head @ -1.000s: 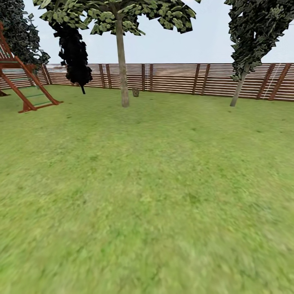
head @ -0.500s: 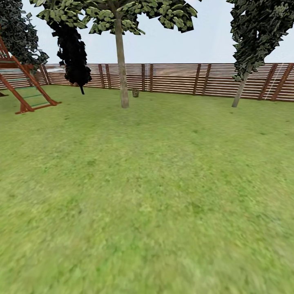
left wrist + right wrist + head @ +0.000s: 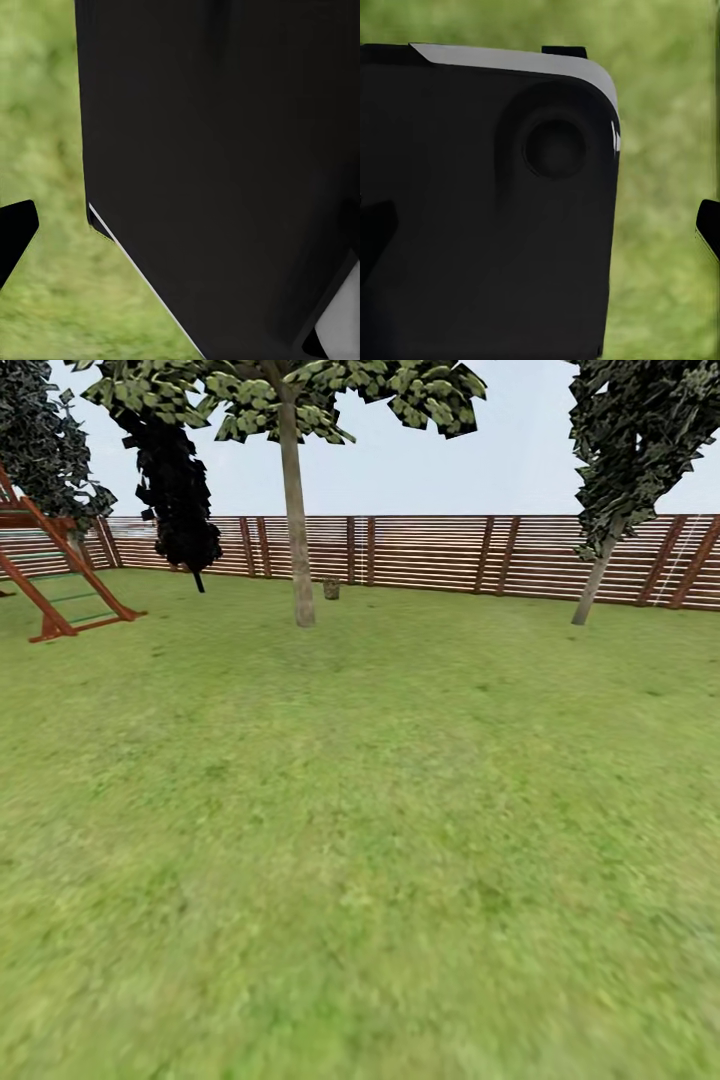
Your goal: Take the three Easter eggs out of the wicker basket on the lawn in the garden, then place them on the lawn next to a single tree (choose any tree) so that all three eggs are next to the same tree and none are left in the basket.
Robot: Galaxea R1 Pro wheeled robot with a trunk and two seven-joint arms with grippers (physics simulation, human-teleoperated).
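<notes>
Far across the lawn a small brown wicker basket stands on the grass, just right of a pale grey-beige tree trunk and in front of the fence. It is too distant to make out the Easter eggs; they are hidden from here. In the left wrist view my left gripper hangs beside a black part of the robot, one dark fingertip at the picture's edge over grass. My right gripper stands open, its fingertips wide apart with nothing between them.
A brown slatted fence closes off the garden's far side. A red-brown wooden play frame stands at the far left, with dark columnar trees near it. A slim leaning tree grows at the far right.
The whole head view has crept forward over the grass: the play frame slid a little left and the right-hand tree a little right. Nothing in the garden moved by itself.
</notes>
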